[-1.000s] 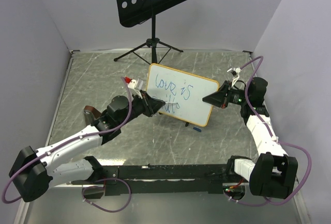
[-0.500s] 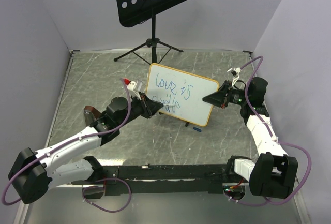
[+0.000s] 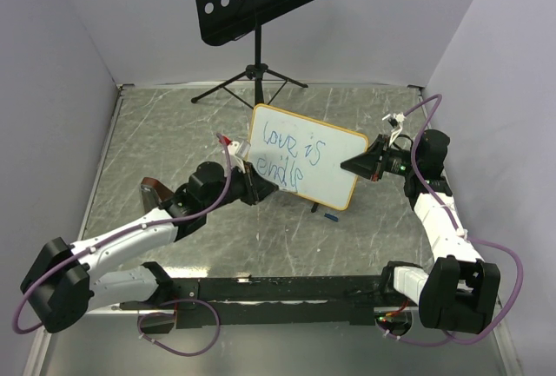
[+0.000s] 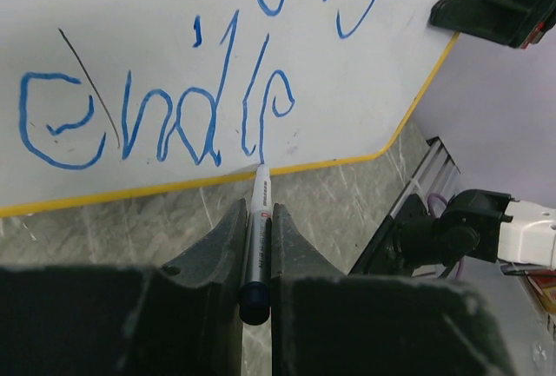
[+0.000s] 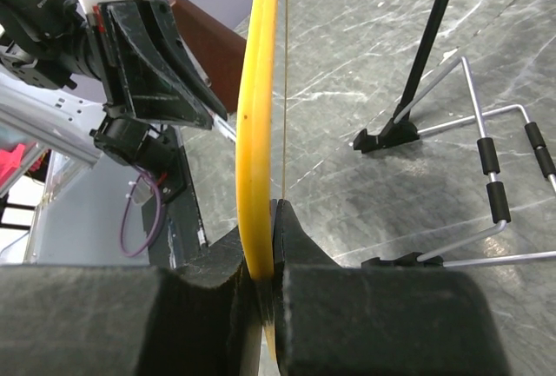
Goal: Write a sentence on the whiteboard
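**Marker tip at the foot of the second line, board pinched by its edge**

The whiteboard (image 3: 306, 169) stands tilted near the middle of the grey marbled table (image 3: 156, 133); its frame reads yellow in both wrist views.

The sentence (image 3: 294, 157) is in blue on its face; the upper line reads "love is"; the lower line, seen up close (image 4: 156, 115), runs "endl" plus one more looped stroke.

The left gripper (image 3: 261, 187) sits at the whiteboard's lower left edge, its jaws pressed together on a white marker (image 4: 257, 237); the marker's tip meets the foot of the last stroke, just above the bottom frame.

The right gripper (image 3: 352, 166) is at the whiteboard's right edge; its fingers (image 5: 295, 246) are clamped on the frame, which stands edge-on between them (image 5: 258, 133).

A small blue object (image 3: 330, 216) lies on the table just below the whiteboard's lower right corner; I cannot tell what it is.

A black perforated music stand (image 3: 256, 11) rises on its tripod behind the whiteboard.
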`<control>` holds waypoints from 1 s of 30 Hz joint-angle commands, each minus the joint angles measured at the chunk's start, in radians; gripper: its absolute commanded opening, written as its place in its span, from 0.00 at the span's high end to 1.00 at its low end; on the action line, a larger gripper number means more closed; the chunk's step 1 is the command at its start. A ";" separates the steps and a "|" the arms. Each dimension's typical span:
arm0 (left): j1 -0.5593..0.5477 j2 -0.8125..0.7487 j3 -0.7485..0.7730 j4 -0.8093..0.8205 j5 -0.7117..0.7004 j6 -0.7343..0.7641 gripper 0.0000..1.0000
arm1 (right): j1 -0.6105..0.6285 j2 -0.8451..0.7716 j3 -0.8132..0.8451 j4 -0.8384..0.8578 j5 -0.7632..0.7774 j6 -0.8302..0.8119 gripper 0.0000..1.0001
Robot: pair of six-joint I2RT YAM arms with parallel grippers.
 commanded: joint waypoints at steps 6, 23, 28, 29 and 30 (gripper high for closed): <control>0.008 0.012 0.024 0.087 0.052 -0.020 0.99 | 0.004 -0.027 0.021 0.063 -0.096 0.019 1.00; 0.038 -0.068 0.026 0.198 0.149 -0.098 0.99 | 0.004 -0.026 0.021 0.066 -0.096 0.022 1.00; 0.036 -0.033 0.043 0.214 0.158 -0.095 0.99 | 0.004 -0.027 0.021 0.063 -0.096 0.021 1.00; 0.036 -0.028 0.046 0.216 0.158 -0.095 0.99 | 0.003 -0.026 0.022 0.063 -0.096 0.021 1.00; 0.036 -0.022 0.047 0.217 0.158 -0.095 0.99 | 0.003 -0.024 0.022 0.062 -0.096 0.021 1.00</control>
